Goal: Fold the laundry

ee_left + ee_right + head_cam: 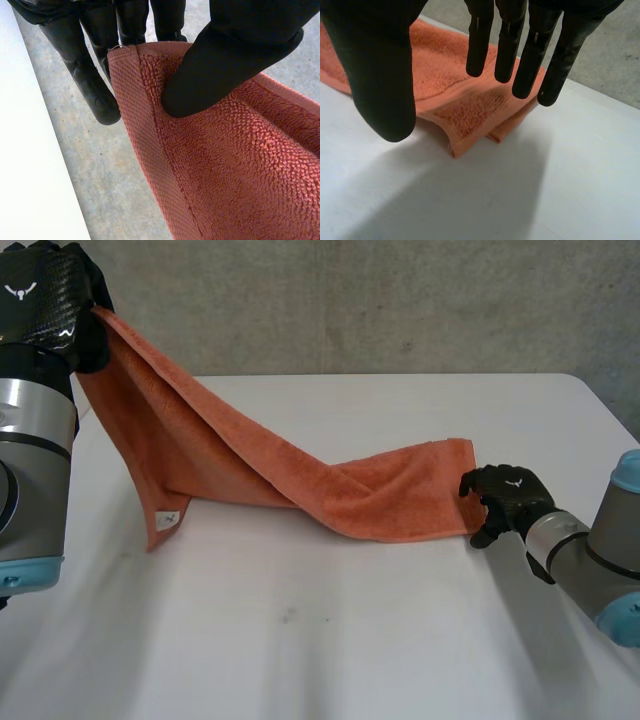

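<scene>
An orange towel (pixel 380 495) runs from the table's left up into the air, folded lengthwise. My left hand (pixel 50 300) holds it high at the far left; in the left wrist view the thumb (pixel 225 65) pins the towel's hemmed corner (pixel 150 100) against the fingers. The towel's other end lies flat on the white table (pixel 350 640) at the right. My right hand (pixel 510 500) sits at that end. In the right wrist view its fingers (pixel 507 45) are straight and spread from the thumb, just above the towel's doubled end (pixel 465 115), holding nothing.
A white label (pixel 170 518) hangs at the towel's low left corner. A grey concrete wall (pixel 400 300) stands behind the table. The table's right edge (pixel 600 400) runs close to my right arm.
</scene>
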Available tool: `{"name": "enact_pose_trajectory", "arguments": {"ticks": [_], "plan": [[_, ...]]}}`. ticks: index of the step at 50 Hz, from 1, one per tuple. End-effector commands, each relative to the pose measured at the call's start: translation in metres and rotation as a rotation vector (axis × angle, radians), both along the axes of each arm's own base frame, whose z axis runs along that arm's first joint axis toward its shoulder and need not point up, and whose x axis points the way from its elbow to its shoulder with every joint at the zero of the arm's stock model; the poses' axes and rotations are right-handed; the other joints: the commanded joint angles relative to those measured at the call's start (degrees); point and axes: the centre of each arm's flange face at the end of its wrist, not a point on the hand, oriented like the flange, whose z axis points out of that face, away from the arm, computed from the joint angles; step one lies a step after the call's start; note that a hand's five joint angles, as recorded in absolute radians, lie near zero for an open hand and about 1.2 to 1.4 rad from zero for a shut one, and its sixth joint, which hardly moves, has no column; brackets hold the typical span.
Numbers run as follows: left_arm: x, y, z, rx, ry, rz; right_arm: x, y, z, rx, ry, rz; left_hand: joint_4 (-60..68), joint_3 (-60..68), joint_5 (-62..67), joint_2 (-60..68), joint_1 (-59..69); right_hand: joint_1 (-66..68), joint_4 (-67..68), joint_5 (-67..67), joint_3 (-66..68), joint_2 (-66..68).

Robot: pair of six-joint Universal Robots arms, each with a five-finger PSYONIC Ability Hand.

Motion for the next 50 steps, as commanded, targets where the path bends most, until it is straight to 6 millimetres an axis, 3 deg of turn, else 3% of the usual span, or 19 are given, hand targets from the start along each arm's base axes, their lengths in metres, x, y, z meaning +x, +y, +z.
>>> {"name": "enact_pose_trajectory", "arguments": {"ticks": [1,17,24,29,33,40,42,45,50], "plan": [[0.001,-0.001,-0.002,0.005,-0.001,0.002,0.001,-0.01,-0.009,0.001,0.015,0.002,10.29,10.31,10.51,10.2,11.11,15.37,10.32,11.31,10.26,10.22],[0.002,-0.001,-0.003,0.011,-0.003,0.005,0.004,-0.031,-0.016,-0.024,0.022,-0.009,10.29,10.31,10.51,10.2,11.11,17.73,12.68,13.67,12.62,12.58],[0.002,-0.002,-0.005,0.022,-0.007,0.006,0.005,-0.04,-0.016,-0.041,0.025,-0.024,10.29,10.31,10.51,10.2,11.11,27.16,22.11,23.09,22.05,22.01],[0.003,-0.003,-0.008,0.033,-0.01,0.01,0.017,-0.047,-0.009,-0.082,0.016,0.002,10.29,10.31,10.51,10.2,11.11,51.11,46.05,47.04,45.99,45.96],[0.003,-0.003,-0.01,0.038,-0.012,0.011,0.018,-0.053,-0.007,-0.088,0.015,0.002,10.29,10.31,10.51,10.2,11.11,51.16,46.1,47.09,46.04,46.01],[0.004,-0.003,-0.012,0.05,-0.015,0.013,0.016,-0.056,0.027,-0.115,0.006,-0.003,10.29,10.31,10.51,10.2,11.11,51.16,46.1,47.09,46.04,46.01],[0.004,-0.003,-0.013,0.052,-0.016,0.014,0.014,-0.051,0.058,-0.152,-0.005,0.002,10.29,10.31,10.51,10.2,11.11,51.16,46.1,47.09,46.04,46.01],[0.006,-0.004,-0.014,0.056,-0.017,0.02,0.014,-0.042,0.076,-0.151,-0.009,0.026,10.29,10.31,10.51,10.2,11.11,51.16,46.1,47.09,46.04,46.01],[0.006,-0.003,-0.016,0.067,-0.017,0.019,0.02,-0.029,0.07,-0.072,-0.014,0.1,10.29,10.31,10.51,10.2,11.11,47.88,42.83,43.82,42.77,42.73]]}}
